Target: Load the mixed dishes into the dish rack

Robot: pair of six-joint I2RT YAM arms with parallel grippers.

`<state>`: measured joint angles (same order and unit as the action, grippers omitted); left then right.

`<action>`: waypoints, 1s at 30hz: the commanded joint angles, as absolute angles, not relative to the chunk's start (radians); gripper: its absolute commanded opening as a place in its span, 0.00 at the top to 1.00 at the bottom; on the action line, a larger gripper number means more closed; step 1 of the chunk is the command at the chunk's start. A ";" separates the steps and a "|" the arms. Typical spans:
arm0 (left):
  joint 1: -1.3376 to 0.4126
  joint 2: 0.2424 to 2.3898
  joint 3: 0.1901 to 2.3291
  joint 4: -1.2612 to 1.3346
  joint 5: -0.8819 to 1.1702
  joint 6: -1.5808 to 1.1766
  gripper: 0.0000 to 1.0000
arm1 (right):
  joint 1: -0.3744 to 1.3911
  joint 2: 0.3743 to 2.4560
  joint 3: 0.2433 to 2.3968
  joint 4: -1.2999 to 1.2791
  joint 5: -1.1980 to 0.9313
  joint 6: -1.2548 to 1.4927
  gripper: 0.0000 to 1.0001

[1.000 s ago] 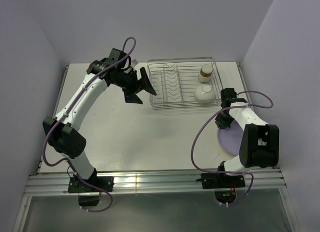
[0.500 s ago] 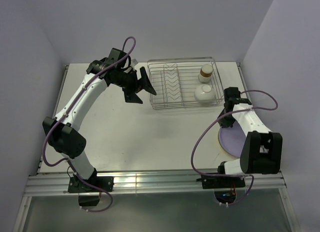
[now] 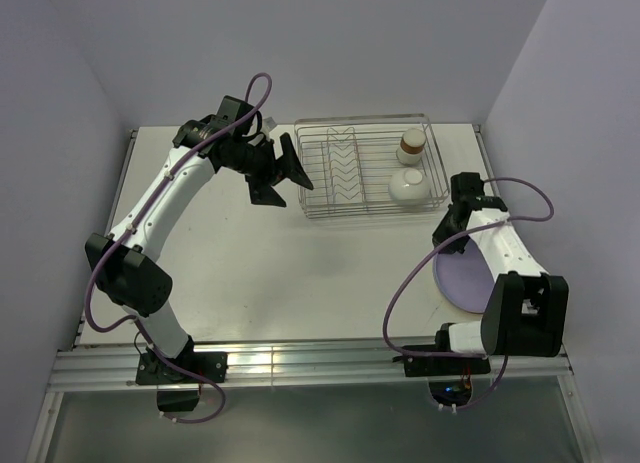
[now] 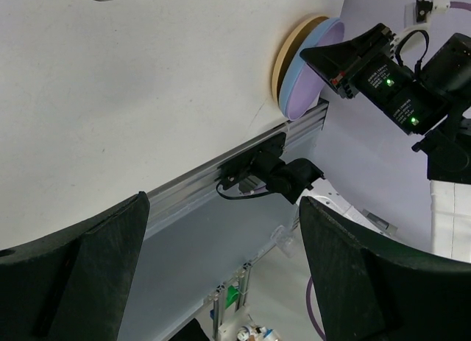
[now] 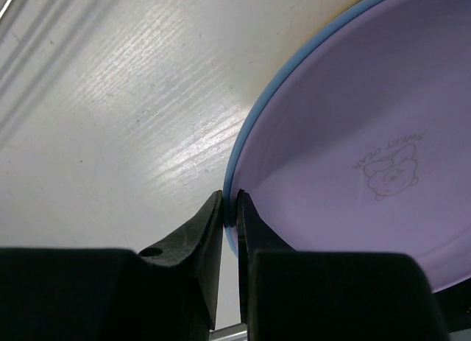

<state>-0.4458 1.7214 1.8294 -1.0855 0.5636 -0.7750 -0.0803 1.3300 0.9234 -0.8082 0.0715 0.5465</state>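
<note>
Pinching plate stack rim narrowly with right hand, table's 4 o'clock; hovering left hand wide, empty, 9 o'clock of dish rack.

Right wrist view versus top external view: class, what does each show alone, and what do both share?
Only the right wrist view shows the bear print on the lavender purple round plate, the blue round plate's rim beneath it, and the jaws nearly shut astride that edge. Only the top external view shows the whole silver wire dish rack, the small white bowl and the brown-rimmed white cup inside it. Both share the lavender plate and white table.
</note>
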 commanded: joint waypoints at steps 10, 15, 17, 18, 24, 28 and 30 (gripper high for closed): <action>-0.454 1.698 1.832 -1.058 0.589 -0.772 0.11 | 0.288 1.388 1.069 -0.891 0.247 0.616 1.00; -0.454 1.692 1.829 -1.060 0.584 -0.773 0.11 | 0.478 1.443 1.108 -0.937 0.281 0.676 1.00; -0.456 1.690 1.830 -1.062 0.580 -0.775 0.11 | 0.530 1.476 1.121 -0.953 0.290 0.712 1.00; -0.454 1.689 1.832 -1.065 0.571 -0.775 0.11 | 0.582 1.488 1.129 -0.972 0.302 0.721 1.00; -0.454 1.674 1.836 -1.092 0.509 -0.775 0.11 | 0.762 1.572 1.221 -1.040 0.376 0.769 1.00; -0.448 1.664 1.829 -1.103 0.483 -0.781 0.11 | 0.899 1.679 1.285 -1.077 0.403 0.772 1.00; -0.446 1.657 1.816 -1.098 0.476 -0.785 0.11 | 0.942 1.703 1.281 -1.060 0.381 0.773 1.00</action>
<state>-0.4484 1.7153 1.8233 -1.0882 0.5060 -0.7795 0.8936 1.6688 1.2510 -1.0264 0.3443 0.7429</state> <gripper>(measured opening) 0.893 0.150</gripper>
